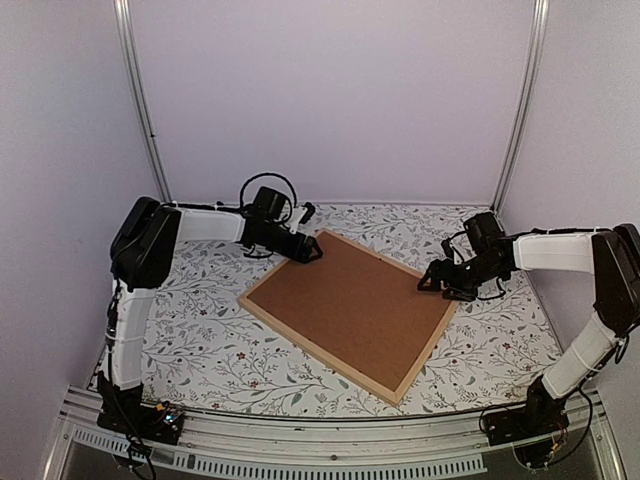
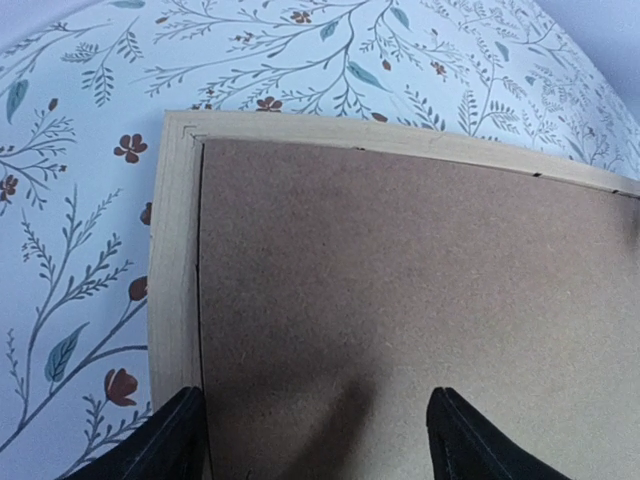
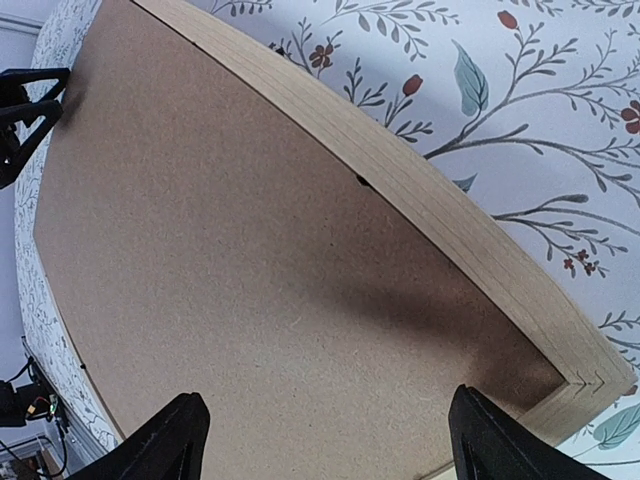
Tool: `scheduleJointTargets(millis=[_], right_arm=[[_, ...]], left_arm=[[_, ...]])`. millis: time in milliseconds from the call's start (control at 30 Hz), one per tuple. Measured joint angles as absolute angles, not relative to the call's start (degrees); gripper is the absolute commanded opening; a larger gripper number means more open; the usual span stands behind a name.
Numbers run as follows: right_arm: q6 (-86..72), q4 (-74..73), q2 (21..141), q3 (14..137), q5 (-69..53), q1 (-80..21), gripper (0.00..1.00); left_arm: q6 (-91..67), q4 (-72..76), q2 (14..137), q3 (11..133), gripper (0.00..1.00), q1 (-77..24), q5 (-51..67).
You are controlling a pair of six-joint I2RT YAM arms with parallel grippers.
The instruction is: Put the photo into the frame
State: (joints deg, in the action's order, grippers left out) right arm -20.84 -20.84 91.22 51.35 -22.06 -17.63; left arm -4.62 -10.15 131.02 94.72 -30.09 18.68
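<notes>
The frame (image 1: 395,396) lies flat and skewed on the floral surface (image 1: 220,350), a brown backing board (image 1: 350,300) filling it. The left pincer (image 1: 312,252) sits at its far corner, the right pincer (image 1: 428,283) at its right edge.

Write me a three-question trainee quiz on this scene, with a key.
1. True or false: the frame stands upright against the back wall.
2. Multiple choice: the left hand is A) shut on the frame, B) open, over the frame's edge and the backing board, C) out of every view.
3. Fill in: in the top view, the right hand is at the frame's ___ corner (near, far, left or right).

Key: 1 false, it lies flat with its back up; 2 B; 3 right.
</notes>
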Motion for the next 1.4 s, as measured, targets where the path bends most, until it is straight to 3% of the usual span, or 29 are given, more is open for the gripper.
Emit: scheduleJointTargets(millis=[300, 733, 1400], right_arm=[[-21.2, -20.3, 91.3, 51.4, -22.3, -17.6, 0.87], [-21.2, -29.7, 84.4, 51.6, -9.7, -17.6, 0.88], [-23.2, -25.5, 87.5, 47.7, -12.6, -17.2, 0.87]], left_arm=[[-5.3, -9.8, 130.0, 93.0, 0.8, -31.3, 17.3], [-6.2, -10.9, 128.8, 92.1, 0.84, -33.1, 11.3], [-5.6, -11.3, 127.7, 90.6, 0.84, -33.8, 9.8]])
